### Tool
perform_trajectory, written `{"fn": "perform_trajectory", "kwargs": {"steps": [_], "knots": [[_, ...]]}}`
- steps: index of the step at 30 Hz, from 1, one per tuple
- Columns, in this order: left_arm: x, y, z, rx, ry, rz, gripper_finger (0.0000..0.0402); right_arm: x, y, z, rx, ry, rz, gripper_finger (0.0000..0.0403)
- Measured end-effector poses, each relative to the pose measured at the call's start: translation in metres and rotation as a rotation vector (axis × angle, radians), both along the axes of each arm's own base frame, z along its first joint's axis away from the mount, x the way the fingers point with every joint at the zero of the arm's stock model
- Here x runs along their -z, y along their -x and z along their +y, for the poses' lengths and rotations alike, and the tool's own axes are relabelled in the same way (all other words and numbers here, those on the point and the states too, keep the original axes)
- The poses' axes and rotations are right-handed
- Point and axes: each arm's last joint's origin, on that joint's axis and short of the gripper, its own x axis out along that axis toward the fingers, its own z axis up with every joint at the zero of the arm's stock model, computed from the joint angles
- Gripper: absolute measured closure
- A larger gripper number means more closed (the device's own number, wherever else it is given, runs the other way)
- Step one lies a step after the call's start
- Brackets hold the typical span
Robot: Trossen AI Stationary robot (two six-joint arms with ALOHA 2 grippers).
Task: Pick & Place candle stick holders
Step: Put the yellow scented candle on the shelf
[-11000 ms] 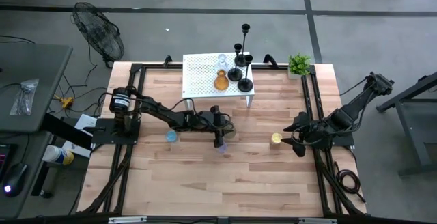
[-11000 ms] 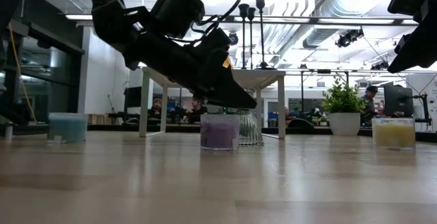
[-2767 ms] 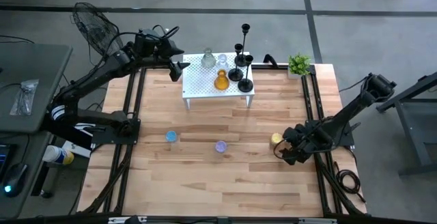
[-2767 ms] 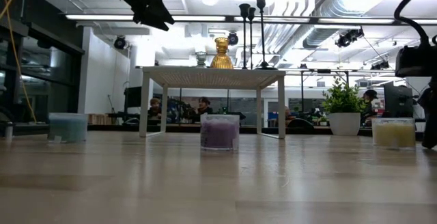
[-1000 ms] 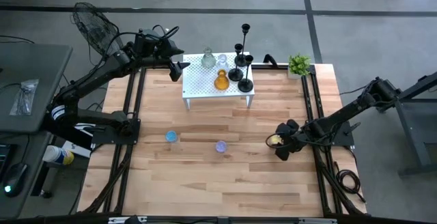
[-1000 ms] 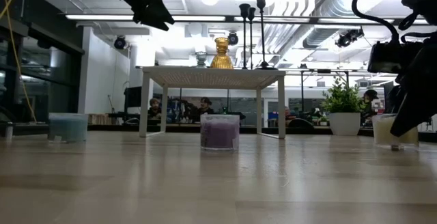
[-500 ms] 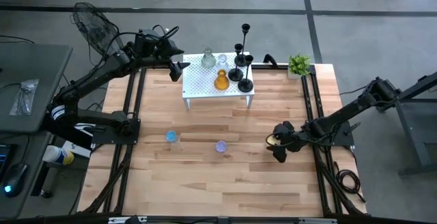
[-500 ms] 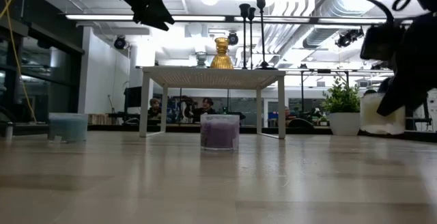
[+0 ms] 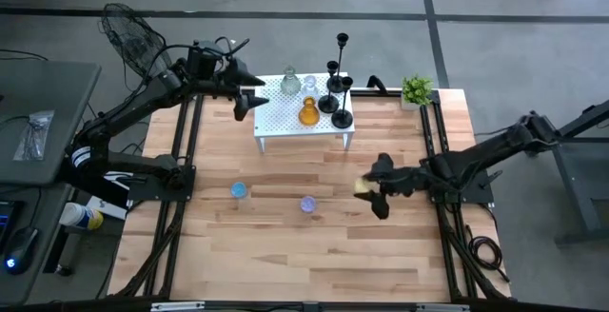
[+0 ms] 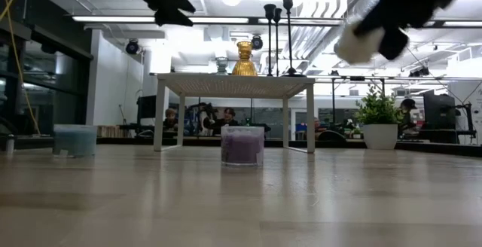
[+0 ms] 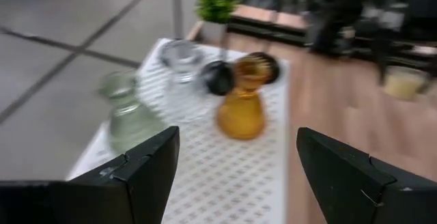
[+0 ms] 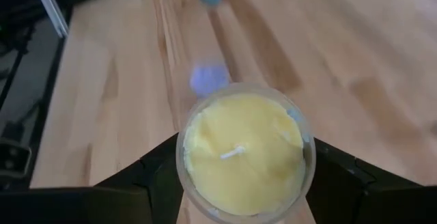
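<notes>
Right wrist view: right gripper [image 12: 239, 176] clamped on yellow candle [image 12: 240, 144], lifted above table [image 9: 285, 255]. Carry step; next it needs setting on white stand [image 9: 276, 122] w/ black candlesticks [image 9: 335, 88]. Left gripper [image 9: 249, 101] spread, empty.

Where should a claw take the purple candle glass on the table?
Around its straight side wall, coming from above with the fingers either side: the purple candle glass stands upright and alone on the table, with its blue neighbour well apart.
</notes>
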Motion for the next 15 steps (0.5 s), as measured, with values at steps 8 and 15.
{"fn": "perform_trajectory", "kwargs": {"steps": [8, 15], "knots": [[-0.001, -0.004, -0.008, 0.14, 0.095, -0.054, 0.011, -0.046, -0.016, -0.016, -0.011, 0.074, -0.121, 0.0171], [-0.002, -0.012, -0.02, 0.106, 0.357, -0.094, 0.011, -0.075, -0.025, -0.026, -0.007, 0.138, -0.191, 0.0171]]}}
